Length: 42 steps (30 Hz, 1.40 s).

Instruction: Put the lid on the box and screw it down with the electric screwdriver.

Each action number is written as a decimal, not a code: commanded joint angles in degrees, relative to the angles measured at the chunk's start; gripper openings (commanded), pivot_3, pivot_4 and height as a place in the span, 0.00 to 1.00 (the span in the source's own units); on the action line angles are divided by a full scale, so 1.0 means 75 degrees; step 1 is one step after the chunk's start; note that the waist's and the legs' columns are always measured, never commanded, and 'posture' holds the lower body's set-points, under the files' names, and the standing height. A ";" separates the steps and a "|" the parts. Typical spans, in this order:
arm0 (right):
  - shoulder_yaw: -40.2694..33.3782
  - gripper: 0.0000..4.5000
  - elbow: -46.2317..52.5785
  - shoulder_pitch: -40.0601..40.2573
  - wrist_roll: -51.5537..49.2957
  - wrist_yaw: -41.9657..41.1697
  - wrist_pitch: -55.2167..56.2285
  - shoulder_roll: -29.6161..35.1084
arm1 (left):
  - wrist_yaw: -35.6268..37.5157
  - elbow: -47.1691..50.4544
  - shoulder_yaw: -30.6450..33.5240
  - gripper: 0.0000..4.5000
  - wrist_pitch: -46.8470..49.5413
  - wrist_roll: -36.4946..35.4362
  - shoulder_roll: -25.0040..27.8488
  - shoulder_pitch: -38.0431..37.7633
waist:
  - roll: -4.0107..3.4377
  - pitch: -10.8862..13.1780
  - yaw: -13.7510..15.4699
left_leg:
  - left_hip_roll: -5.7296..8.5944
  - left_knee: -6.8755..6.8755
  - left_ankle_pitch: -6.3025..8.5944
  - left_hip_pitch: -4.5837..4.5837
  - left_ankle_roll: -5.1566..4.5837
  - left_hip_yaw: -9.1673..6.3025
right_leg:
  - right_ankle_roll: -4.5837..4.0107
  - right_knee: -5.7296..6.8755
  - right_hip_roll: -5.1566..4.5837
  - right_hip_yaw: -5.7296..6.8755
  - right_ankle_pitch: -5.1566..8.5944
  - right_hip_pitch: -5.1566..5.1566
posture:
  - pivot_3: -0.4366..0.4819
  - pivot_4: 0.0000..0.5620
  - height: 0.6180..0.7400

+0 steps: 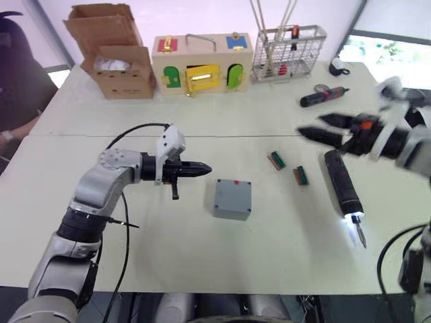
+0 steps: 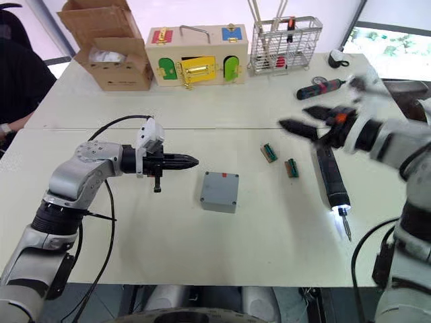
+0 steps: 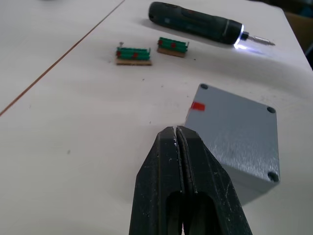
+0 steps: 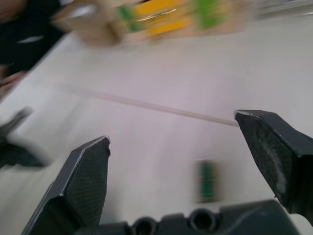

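- While the left gripper (image 1: 201,168) hangs pressed together just beside the box (image 1: 232,198), a sideways nudge could slide the box, whose lid (image 3: 238,129) already sits on it.
- Two small green terminal blocks (image 1: 276,160) lie between box and electric screwdriver (image 1: 342,183); a low sweep might scatter them.
- Spread wide above the screwdriver's rear end, the right gripper (image 1: 323,128) could roll it if it comes down off-centre.
- Carton (image 1: 114,50), wooden box (image 1: 201,62) and wire basket (image 1: 288,50) stand close together.

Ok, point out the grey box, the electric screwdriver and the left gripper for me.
Box (image 1: 232,198), left eye view, middle of its top face.
Electric screwdriver (image 1: 341,182), left eye view, middle of its dark body.
Left gripper (image 1: 204,169), left eye view, tip of its shut fingers.
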State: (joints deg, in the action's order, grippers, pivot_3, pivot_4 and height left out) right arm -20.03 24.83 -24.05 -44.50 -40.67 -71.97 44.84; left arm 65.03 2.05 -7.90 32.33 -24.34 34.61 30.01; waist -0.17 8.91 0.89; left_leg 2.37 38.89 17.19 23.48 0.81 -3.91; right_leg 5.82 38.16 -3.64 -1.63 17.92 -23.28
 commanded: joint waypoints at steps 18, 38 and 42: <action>0.2550 1.00 0.2374 0.2463 0.0492 0.0405 0.1540 -0.0068 | -0.0796 0.1116 -0.0721 0.00 -0.0247 0.0615 -0.0218 -0.1379 | 0.0004 0.0007 -0.0005 | 0.0014 0.0028 0.0018 -0.0048 -0.0036 0.0022 | 0.0009 -0.0013 -0.0021 -0.0009 -0.0006 0.0058 | 0.48 0.27 1.00; 0.2777 1.00 0.2528 0.2387 0.0230 0.0619 0.1444 -0.0389 | -0.0193 -0.1587 -0.0974 0.00 -0.1894 0.1553 -0.1106 0.0179 | 0.0005 0.0006 -0.0035 | 0.0015 0.0032 0.0015 -0.0036 -0.0031 0.0015 | 0.0010 -0.0011 -0.0007 0.0014 -0.0006 0.0046 | 0.48 0.27 1.00; 0.1983 1.00 0.2354 0.2399 0.0404 0.0310 0.1712 0.0479 | -0.0284 -0.1134 -0.0643 0.00 -0.1567 0.1463 -0.0519 -0.0294 | 0.0005 0.0006 -0.0036 | 0.0015 0.0030 0.0015 -0.0034 -0.0032 0.0014 | 0.0010 -0.0011 -0.0010 0.0012 -0.0006 0.0042 | 0.48 0.27 1.00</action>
State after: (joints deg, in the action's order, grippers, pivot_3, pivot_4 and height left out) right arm -2.59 41.59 -5.68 -41.82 -37.19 -61.04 47.40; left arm 63.03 -9.75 -14.84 19.95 -12.96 29.56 27.83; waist -0.13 8.96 0.62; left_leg 2.46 39.11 17.32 23.23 0.55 -3.81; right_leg 5.90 38.08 -3.71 -1.54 17.88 -22.97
